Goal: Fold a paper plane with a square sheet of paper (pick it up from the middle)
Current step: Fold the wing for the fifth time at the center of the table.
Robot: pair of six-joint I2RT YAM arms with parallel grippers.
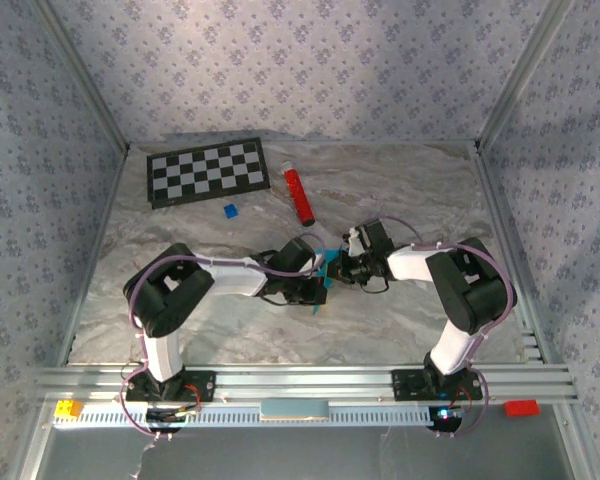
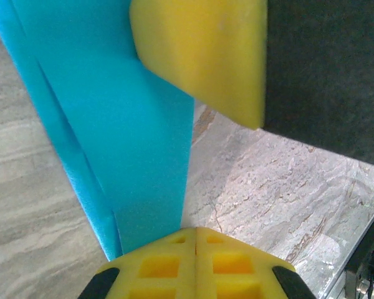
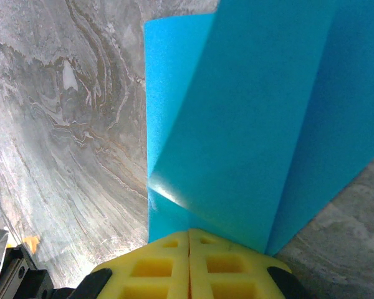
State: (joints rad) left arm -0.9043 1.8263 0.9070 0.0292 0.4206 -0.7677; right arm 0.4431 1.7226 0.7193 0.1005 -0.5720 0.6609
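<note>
Cyan-blue paper sits over the middle of the marbled table, caught between the two arms where they meet. The left gripper has its yellow fingers pressed together on the paper's lower edge, with no gap between them. The sheet rises from there as a long band with a crease running along it. The right gripper is likewise clamped tight on the paper, which fans out above its fingers in folded panels. Another yellow pad shows at the top of the left wrist view, just beside the paper. Farther back lie a red cylinder, a small blue block and a checkerboard — all well apart from the paper.
</note>
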